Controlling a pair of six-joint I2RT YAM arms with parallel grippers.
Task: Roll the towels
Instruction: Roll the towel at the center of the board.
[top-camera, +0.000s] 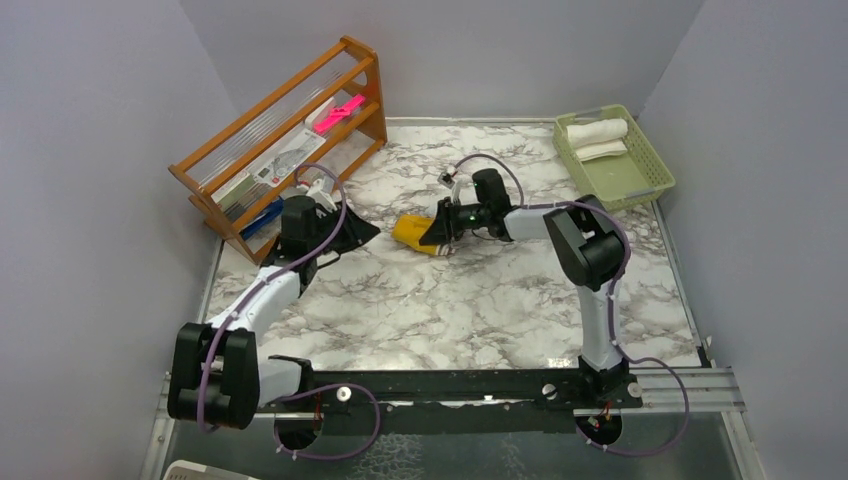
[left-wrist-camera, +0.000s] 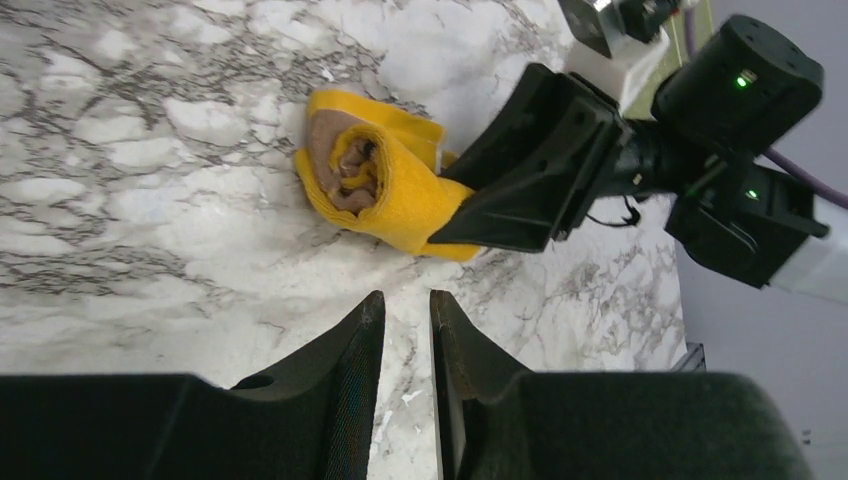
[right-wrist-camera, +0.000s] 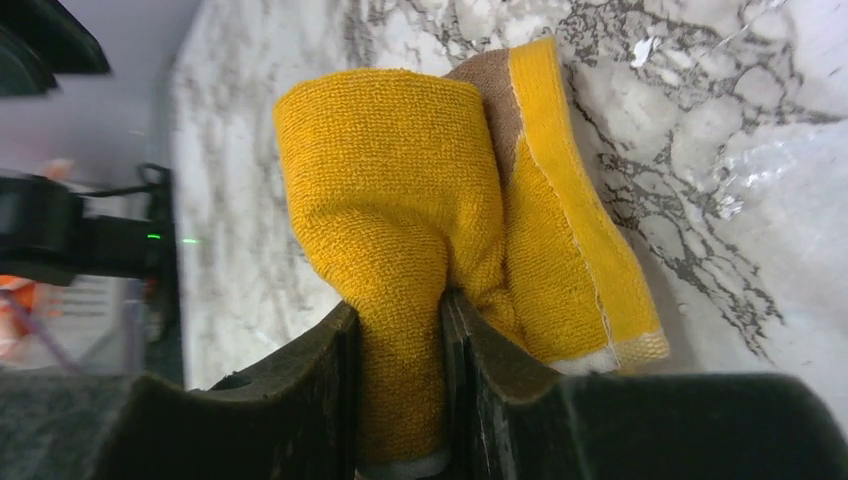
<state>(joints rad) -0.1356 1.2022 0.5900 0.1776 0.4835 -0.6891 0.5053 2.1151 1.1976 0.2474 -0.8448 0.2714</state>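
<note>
The mustard-yellow towel (top-camera: 413, 234) lies rolled on the marble table near its middle, and its brown inner face shows at the open end (left-wrist-camera: 345, 160). My right gripper (right-wrist-camera: 398, 305) is shut on one end of the roll (right-wrist-camera: 390, 170), with yellow cloth pinched between its fingers (left-wrist-camera: 540, 150). My left gripper (left-wrist-camera: 407, 298) stands a short way to the left of the roll (left-wrist-camera: 385, 190). Its jaws are narrowly open, with only bare marble between them. A cream-white towel (top-camera: 597, 131) lies rolled in the green basket (top-camera: 640, 180) at the back right.
A wooden rack (top-camera: 285, 140) stands at the back left, close behind my left gripper (top-camera: 362, 235), holding a pink item (top-camera: 338, 112) and a blue one (top-camera: 262, 217). Grey walls close in the table on three sides.
</note>
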